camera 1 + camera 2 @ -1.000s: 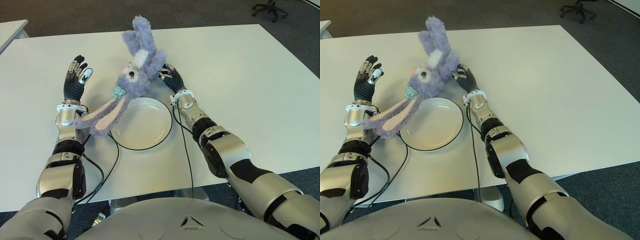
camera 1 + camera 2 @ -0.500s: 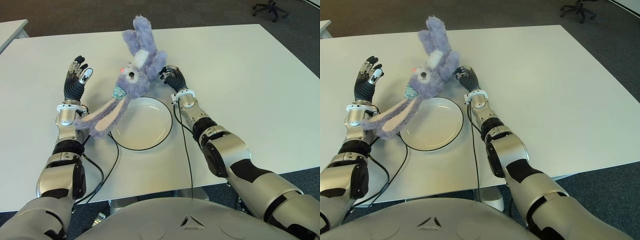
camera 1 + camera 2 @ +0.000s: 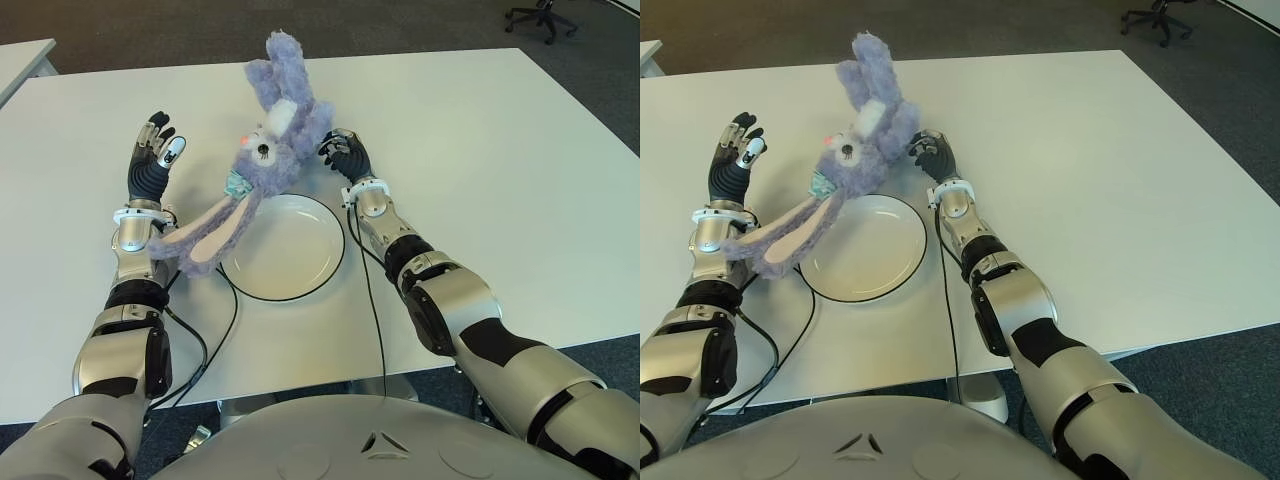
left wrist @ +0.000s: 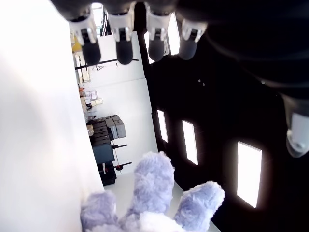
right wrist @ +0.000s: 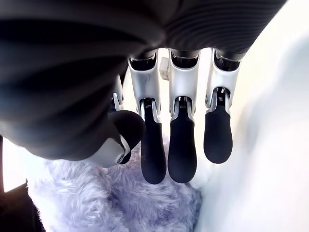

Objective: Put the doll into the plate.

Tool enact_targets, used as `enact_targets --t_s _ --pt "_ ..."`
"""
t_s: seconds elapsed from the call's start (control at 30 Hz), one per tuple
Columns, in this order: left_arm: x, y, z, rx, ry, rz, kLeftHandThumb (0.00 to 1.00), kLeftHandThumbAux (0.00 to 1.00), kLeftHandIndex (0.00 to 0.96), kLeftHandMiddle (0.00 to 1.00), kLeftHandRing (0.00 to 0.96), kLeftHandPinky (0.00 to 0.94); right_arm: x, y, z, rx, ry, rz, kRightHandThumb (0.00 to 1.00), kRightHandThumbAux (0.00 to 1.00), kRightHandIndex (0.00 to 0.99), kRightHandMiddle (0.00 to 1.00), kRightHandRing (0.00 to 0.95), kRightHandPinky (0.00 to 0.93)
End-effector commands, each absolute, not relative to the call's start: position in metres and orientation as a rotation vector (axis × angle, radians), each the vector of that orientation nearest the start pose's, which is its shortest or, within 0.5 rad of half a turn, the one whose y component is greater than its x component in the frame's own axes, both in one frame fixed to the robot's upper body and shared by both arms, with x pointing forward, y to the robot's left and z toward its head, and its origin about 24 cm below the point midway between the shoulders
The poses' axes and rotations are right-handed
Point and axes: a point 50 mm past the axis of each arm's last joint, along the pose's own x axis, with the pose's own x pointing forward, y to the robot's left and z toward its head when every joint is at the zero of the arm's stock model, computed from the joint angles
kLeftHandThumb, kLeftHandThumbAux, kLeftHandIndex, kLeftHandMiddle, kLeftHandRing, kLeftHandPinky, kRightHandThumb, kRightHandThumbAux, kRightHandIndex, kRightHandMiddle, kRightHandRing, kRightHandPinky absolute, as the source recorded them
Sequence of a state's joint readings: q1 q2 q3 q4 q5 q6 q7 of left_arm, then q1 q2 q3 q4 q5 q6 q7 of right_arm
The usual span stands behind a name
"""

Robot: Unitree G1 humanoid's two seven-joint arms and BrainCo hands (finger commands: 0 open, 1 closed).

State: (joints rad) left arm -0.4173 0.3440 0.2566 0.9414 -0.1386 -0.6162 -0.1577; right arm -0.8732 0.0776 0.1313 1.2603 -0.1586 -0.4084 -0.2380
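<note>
The doll (image 3: 262, 155), a shaggy lilac plush rabbit, lies on the table (image 3: 520, 160) just beyond the far-left rim of the plate (image 3: 284, 248), not in it; one long pink-lined ear trails down toward the left forearm and the other end sticks up away from the robot. The right hand (image 3: 343, 156) is at the doll's right flank, just beyond the plate; in its wrist view the fingers (image 5: 182, 152) are partly bent over the fur with the thumb set against them, close to the plush but with nothing pinched between them (whether the tips touch the pile I cannot tell), so it holds nothing yet. The left hand (image 3: 151, 160) shows to the left of the doll, fingers spread straight and empty. The doll looks light, soft and floppy: it should squash under a grip without harm, the fur should give good friction, but the loose ear will likely dangle and drag if it is lifted by an end. The body or head, the thickest mass next to the right hand, seems the best hold, taken as a full wrap and not a fingertip pinch.
</note>
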Motion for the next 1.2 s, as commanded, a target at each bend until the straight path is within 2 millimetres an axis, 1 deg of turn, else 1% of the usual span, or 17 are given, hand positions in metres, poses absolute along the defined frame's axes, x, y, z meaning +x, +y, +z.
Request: enact_targets --t_s 0.03,0.43,0.47,0.6,0.63,0.67,0.7,0.73,0.83,0.87,0.97,1.03,1.07,1.1,1.13,1.17,1.2 --pt "0.2642 0.2591 -0.0237 0.087 0.072 0.138 0.000 0.441 0.000 0.064 0.078 0.101 0.3531 0.0150 0.0788 -0.178 -0.094 0.318 0.838 0.685 0.372 0.516 0.605 0.596" --pt "0.2637 0.2596 -0.0238 0.091 0.071 0.141 0.000 0.453 0.000 0.072 0.084 0.102 0.3538 0.0130 0.0786 -0.155 -0.087 0.298 0.836 0.685 0.373 0.509 0.614 0.606" --pt "0.2637 0.2597 -0.0238 0.091 0.072 0.142 0.000 0.452 0.000 0.072 0.084 0.104 0.3538 0.0129 0.0785 -0.152 -0.084 0.298 0.836 0.685 0.375 0.507 0.603 0.580" --pt "0.2638 0.2597 -0.0238 0.092 0.073 0.141 0.000 0.449 0.000 0.070 0.084 0.103 0.3541 0.0127 0.0783 -0.136 -0.075 0.299 0.835 0.686 0.375 0.505 0.572 0.541" --pt "0.2638 0.2598 -0.0238 0.093 0.074 0.141 0.000 0.449 0.000 0.070 0.084 0.102 0.3542 0.0127 0.0783 -0.130 -0.072 0.301 0.911 0.673 0.358 0.480 0.558 0.509" --pt "0.2638 0.2598 -0.0238 0.093 0.074 0.140 0.000 0.448 0.000 0.070 0.083 0.103 0.3542 0.0127 0.0783 -0.126 -0.070 0.302 0.930 0.669 0.361 0.473 0.528 0.462" --pt "0.2639 0.2598 -0.0238 0.093 0.074 0.140 0.000 0.448 0.000 0.070 0.083 0.103 0.3543 0.0127 0.0783 -0.120 -0.068 0.304 0.934 0.669 0.362 0.472 0.523 0.454" --pt "0.2640 0.2598 -0.0238 0.093 0.075 0.140 0.000 0.447 0.000 0.070 0.084 0.105 0.3543 0.0127 0.0783 -0.116 -0.067 0.306 0.936 0.668 0.375 0.465 0.497 0.408" --pt "0.2645 0.2596 -0.0239 0.094 0.078 0.141 0.000 0.446 0.000 0.071 0.085 0.112 0.3546 0.0127 0.0787 -0.074 -0.057 0.324 0.935 0.668 0.386 0.450 0.477 0.345" --pt "0.2646 0.2596 -0.0239 0.094 0.079 0.141 0.000 0.447 0.000 0.071 0.086 0.109 0.3547 0.0127 0.0788 -0.068 -0.055 0.328 0.855 0.683 0.390 0.455 0.375 0.322" --pt "0.2648 0.2596 -0.0239 0.093 0.080 0.140 0.000 0.447 0.000 0.071 0.085 0.106 0.3550 0.0127 0.0786 -0.064 -0.049 0.338 0.828 0.687 0.392 0.454 0.328 0.304" --pt "0.2649 0.2595 -0.0239 0.092 0.081 0.139 0.000 0.448 0.000 0.068 0.084 0.105 0.3553 0.0127 0.0784 -0.068 -0.043 0.347 0.715 0.710 0.400 0.295 0.284 0.266" --pt "0.2649 0.2595 -0.0239 0.092 0.081 0.139 0.000 0.448 0.000 0.067 0.084 0.107 0.3554 0.0127 0.0783 -0.069 -0.042 0.350 0.701 0.713 0.401 0.262 0.262 0.249" --pt "0.2650 0.2596 -0.0239 0.091 0.081 0.139 0.000 0.448 0.000 0.067 0.083 0.108 0.3556 0.0127 0.0782 -0.074 -0.040 0.356 0.699 0.713 0.401 0.256 0.258 0.246" --pt "0.2650 0.2596 -0.0239 0.091 0.082 0.140 0.000 0.449 0.000 0.067 0.084 0.115 0.3556 0.0127 0.0781 -0.077 -0.039 0.360 0.613 0.598 0.223 0.223 0.232 0.232" --pt "0.2651 0.2597 -0.0240 0.091 0.082 0.140 0.000 0.449 0.000 0.067 0.085 0.117 0.3557 0.0127 0.0781 -0.082 -0.039 0.365 0.589 0.570 0.178 0.215 0.225 0.228" --pt "0.2651 0.2597 -0.0240 0.090 0.082 0.140 0.000 0.449 0.000 0.067 0.085 0.115 0.3558 0.0127 0.0780 -0.084 -0.038 0.369 0.573 0.561 0.158 0.205 0.216 0.224"
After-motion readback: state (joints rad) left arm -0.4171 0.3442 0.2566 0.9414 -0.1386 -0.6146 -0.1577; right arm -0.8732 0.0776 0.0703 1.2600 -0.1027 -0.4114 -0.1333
